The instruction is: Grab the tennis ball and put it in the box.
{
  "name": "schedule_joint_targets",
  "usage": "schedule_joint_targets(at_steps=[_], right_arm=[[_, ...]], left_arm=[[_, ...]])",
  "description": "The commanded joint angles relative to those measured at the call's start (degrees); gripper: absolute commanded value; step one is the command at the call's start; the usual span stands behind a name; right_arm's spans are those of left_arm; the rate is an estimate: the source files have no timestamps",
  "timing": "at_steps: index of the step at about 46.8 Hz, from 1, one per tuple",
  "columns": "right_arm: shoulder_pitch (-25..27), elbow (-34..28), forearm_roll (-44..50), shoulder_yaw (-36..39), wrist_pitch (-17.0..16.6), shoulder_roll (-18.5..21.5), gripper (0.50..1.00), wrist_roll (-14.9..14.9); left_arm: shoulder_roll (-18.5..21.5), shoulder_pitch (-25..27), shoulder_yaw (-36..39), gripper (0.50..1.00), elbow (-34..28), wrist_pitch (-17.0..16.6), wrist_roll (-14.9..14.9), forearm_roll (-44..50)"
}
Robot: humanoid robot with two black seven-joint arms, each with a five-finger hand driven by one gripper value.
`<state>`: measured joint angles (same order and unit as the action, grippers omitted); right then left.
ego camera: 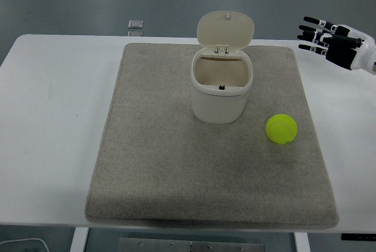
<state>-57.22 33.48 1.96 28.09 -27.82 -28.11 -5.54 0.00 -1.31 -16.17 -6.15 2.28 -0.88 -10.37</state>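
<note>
A yellow-green tennis ball [281, 128] lies on the grey mat [158, 164], to the right of the box. The box [221, 87] is a cream bin standing upright near the mat's middle, its hinged lid [225, 29] tipped up and back, its inside empty. My right hand [323, 36] is at the far right edge, above the table's back right, well away from the ball, fingers spread and holding nothing. The left arm does not show.
The mat lies on a white table [53, 117]. A small grey square object [136, 24] sits at the table's far edge, behind the mat's left corner.
</note>
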Motion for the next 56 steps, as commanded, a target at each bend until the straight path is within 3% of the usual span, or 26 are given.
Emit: schedule_joint_targets(at_steps=[1,5,12,29,41,56], right_arm=[[0.18,0.7,2.26,0.64,-1.97,-1.76,0.911,0.09],[0.18,2.29,4.28,0.65,-4.61,-4.32,0.911,0.62],[0.18,4.74,9.37,0.73,-6.37,-6.6,0.911,1.85],[1.32,19.69,25.63,1.0,-5.67,-14.86,0.911,10.11],[1.85,22.94,33.98,1.0,-5.76,-16.62,0.911,12.66],[3.52,27.6,45.32,0.73,-6.2,-19.88,0.911,20.22]], left_arm=[[0.0,0.0,0.0,0.992,0.0,0.0,0.0,0.0],[0.0,0.0,0.0,0.992,0.0,0.0,0.0,0.0],[0.0,0.0,0.0,0.992,0.0,0.0,0.0,0.0],[0.0,0.0,0.0,0.992,0.0,0.0,0.0,0.0],[0.0,0.0,0.0,0.992,0.0,0.0,0.0,0.0],[0.0,0.0,0.0,0.992,0.0,0.0,0.0,0.0]])
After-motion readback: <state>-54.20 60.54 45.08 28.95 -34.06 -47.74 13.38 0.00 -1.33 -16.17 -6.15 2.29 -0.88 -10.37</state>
